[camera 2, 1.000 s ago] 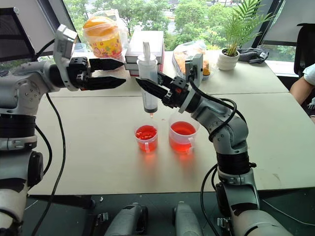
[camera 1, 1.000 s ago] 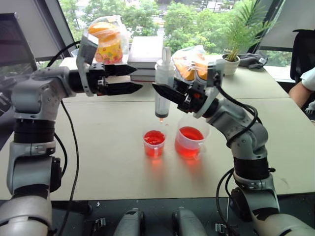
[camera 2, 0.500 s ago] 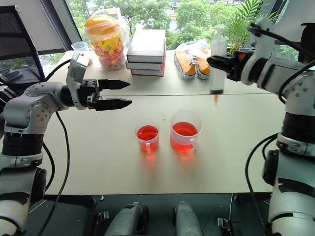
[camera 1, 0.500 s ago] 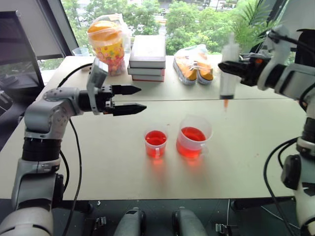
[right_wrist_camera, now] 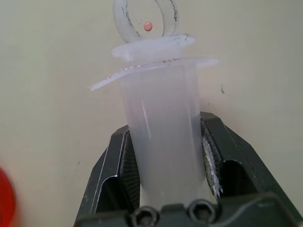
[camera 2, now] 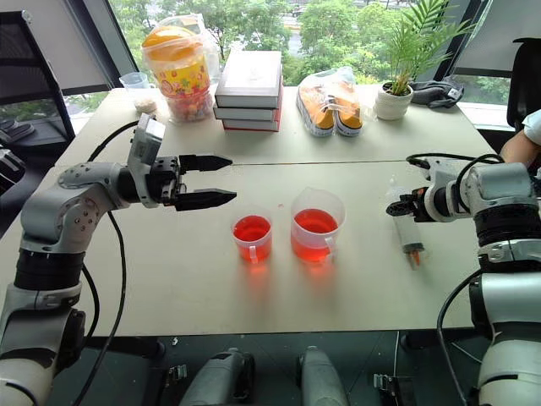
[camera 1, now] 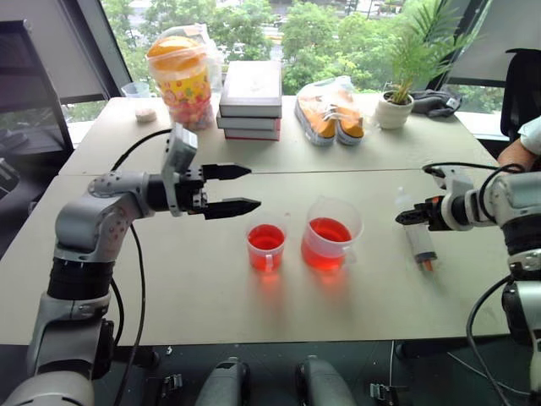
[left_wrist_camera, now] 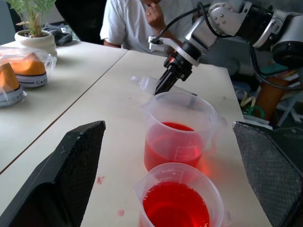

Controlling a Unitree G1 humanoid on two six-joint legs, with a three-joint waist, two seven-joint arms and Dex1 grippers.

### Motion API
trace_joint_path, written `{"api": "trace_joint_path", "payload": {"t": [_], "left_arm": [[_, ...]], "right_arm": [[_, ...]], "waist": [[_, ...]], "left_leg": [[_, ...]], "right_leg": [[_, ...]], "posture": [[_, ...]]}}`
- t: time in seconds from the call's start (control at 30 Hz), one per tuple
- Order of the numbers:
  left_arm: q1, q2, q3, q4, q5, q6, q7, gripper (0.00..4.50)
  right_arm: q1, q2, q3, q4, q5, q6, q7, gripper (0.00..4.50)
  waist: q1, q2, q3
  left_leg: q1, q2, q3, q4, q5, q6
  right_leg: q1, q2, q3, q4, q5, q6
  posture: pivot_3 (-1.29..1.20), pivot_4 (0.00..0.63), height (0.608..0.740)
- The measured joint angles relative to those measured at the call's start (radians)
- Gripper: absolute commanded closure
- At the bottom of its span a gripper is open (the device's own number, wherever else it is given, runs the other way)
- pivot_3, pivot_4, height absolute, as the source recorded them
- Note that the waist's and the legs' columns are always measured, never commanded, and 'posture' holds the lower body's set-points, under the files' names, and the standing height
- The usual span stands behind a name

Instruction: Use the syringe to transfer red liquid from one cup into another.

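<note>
The smaller cup [camera 1: 267,245] and the larger handled cup [camera 1: 331,237] stand side by side mid-table, both holding red liquid [left_wrist_camera: 176,215]. My left gripper [camera 1: 252,187] hangs open and level just left of the cups, its fingers [left_wrist_camera: 71,175] framing both in the left wrist view. The syringe [camera 1: 420,245] is far right of the cups, slanted low at the table, orange tip toward the near edge. My right gripper [camera 2: 393,210] is shut on its clear barrel [right_wrist_camera: 163,142], plunger pushed in. Whether the syringe rests on the table I cannot tell.
At the back of the table stand a snack jar [camera 1: 179,76], stacked books [camera 1: 251,100], bagged shoes [camera 1: 331,110] and a potted plant [camera 1: 395,106]. A person [left_wrist_camera: 137,23] sits beyond the table's right end, an arm [camera 1: 517,148] near the edge.
My right arm swung the syringe from above the smaller cup out to the right and down to the table. My left gripper sank a little and stayed open.
</note>
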Motion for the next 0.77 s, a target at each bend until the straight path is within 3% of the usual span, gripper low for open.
{"api": "trace_joint_path", "payload": {"t": [0.2, 0.3, 0.43, 0.67, 0.77], "left_arm": [[0.031, 0.002, -0.006, -0.02, -0.001, 0.007, 0.016, 0.0], [0.031, 0.008, -0.008, -0.022, -0.001, 0.007, 0.015, 0.0], [0.026, 0.024, -0.011, -0.017, 0.001, 0.006, 0.01, 0.0], [0.013, 0.045, -0.029, -0.003, 0.002, -0.005, -0.004, 0.0], [0.009, 0.054, -0.034, 0.001, 0.002, -0.01, -0.013, 0.0]], "right_arm": [[-0.006, 0.009, -0.003, 0.033, -0.051, -0.034, 0.063, 0.17], [0.005, -0.034, -0.004, -0.047, -0.058, -0.024, 0.097, 0.08], [0.054, -0.191, -0.063, -0.323, -0.024, 0.002, 0.182, 0.08], [0.285, -0.404, -0.343, -0.845, 0.193, 0.058, 0.377, 0.08], [0.446, -0.428, -0.481, -0.967, 0.225, 0.044, 0.418, 0.08]], "waist": [[0.003, 0.0, 0.0], [0.004, 0.001, 0.0], [0.005, 0.002, 0.001], [0.004, 0.002, 0.001], [0.006, 0.002, 0.001]], "left_leg": [[0.001, 0.0, 0.0, 0.002, 0.0, 0.0], [0.0, 0.0, 0.0, 0.001, 0.0, 0.0], [0.0, 0.0, -0.001, 0.0, 0.0, 0.0], [0.001, 0.0, -0.001, 0.001, 0.0, 0.001], [0.001, 0.0, -0.001, 0.003, 0.0, 0.001]], "right_leg": [[0.001, 0.0, 0.0, 0.0, 0.0, 0.0], [0.001, 0.0, 0.0, 0.001, 0.0, 0.0], [0.0, 0.0, -0.001, 0.0, 0.0, 0.0], [0.002, 0.0, -0.001, 0.0, 0.0, 0.0], [0.003, 0.0, -0.001, 0.0, 0.0, 0.0]], "posture": [[0.0, 0.15, 0.74], [0.0, 0.15, 0.74], [0.0, 0.15, 0.74], [0.0, 0.15, 0.74], [0.0, 0.15, 0.74]]}}
